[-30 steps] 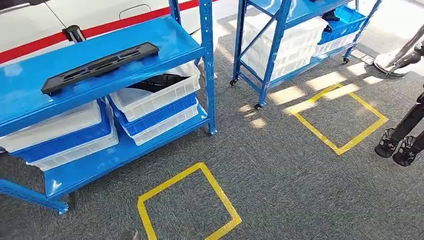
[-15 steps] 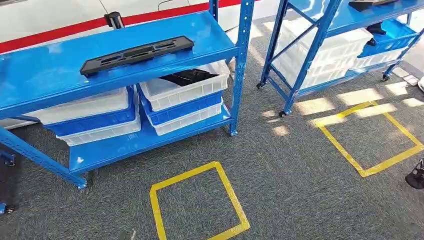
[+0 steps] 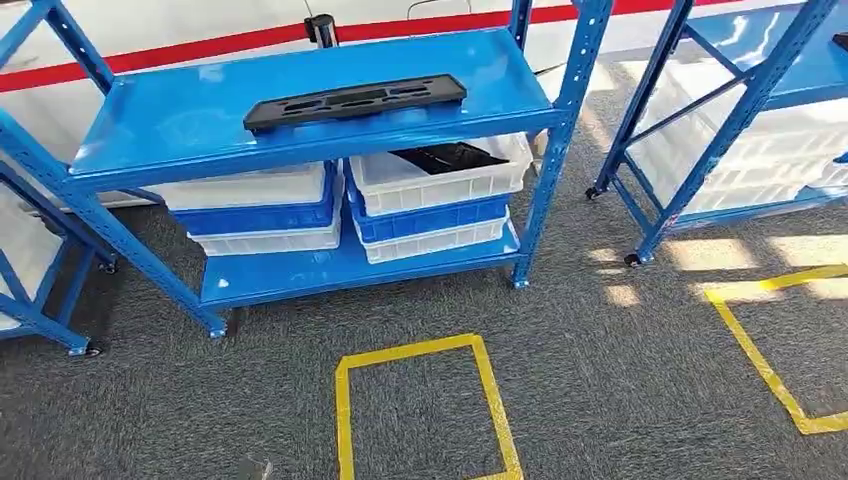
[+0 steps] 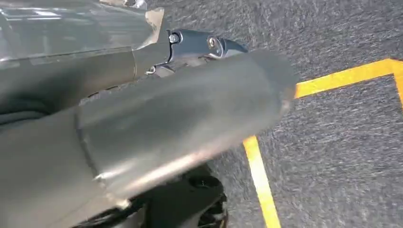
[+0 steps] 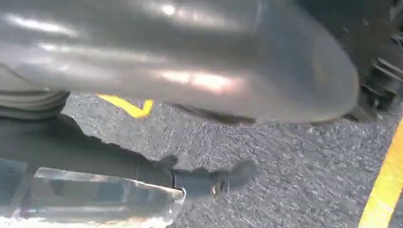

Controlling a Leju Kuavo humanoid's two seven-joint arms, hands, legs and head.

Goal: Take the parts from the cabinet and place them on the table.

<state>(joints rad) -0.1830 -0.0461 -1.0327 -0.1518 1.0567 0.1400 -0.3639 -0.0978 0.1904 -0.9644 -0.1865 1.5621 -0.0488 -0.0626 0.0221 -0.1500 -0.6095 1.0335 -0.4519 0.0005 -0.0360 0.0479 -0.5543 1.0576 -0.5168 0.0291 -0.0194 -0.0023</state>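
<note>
Head view: a blue steel cabinet (image 3: 330, 95) stands on grey carpet (image 3: 600, 400), directly ahead. A long black part (image 3: 355, 101) lies flat on the cabinet's top shelf, near the front edge and roughly centred. On the lower shelf sit two stacks of bins. The right stack is topped by a white bin (image 3: 440, 175) that holds a second black part (image 3: 445, 157); a blue bin (image 3: 430, 215) sits under it, with another white bin below. The left stack (image 3: 260, 205) follows the same white, blue, white order. A yellow tape square (image 3: 425, 410) is marked on the carpet in front of the cabinet. A second blue rack (image 3: 740, 110) stands to the right with white bins (image 3: 760, 160) on its lower level, and part of another tape outline (image 3: 760, 360) lies before it. A white surface with a red stripe (image 3: 200, 45) runs behind the cabinet.

Left wrist view: the left hand (image 4: 199, 45) appears as a dark grey part against the carpet, partly hidden behind blurred silver arm casing. Whether its fingers are spread or curled cannot be told. Yellow tape (image 4: 259, 171) crosses the carpet just beside it.

Right wrist view: the right hand (image 5: 209, 180) shows as a dark grey, blurred part over the carpet. Its finger position cannot be told. A yellow tape strip (image 5: 385, 190) runs along the carpet near it.
</note>
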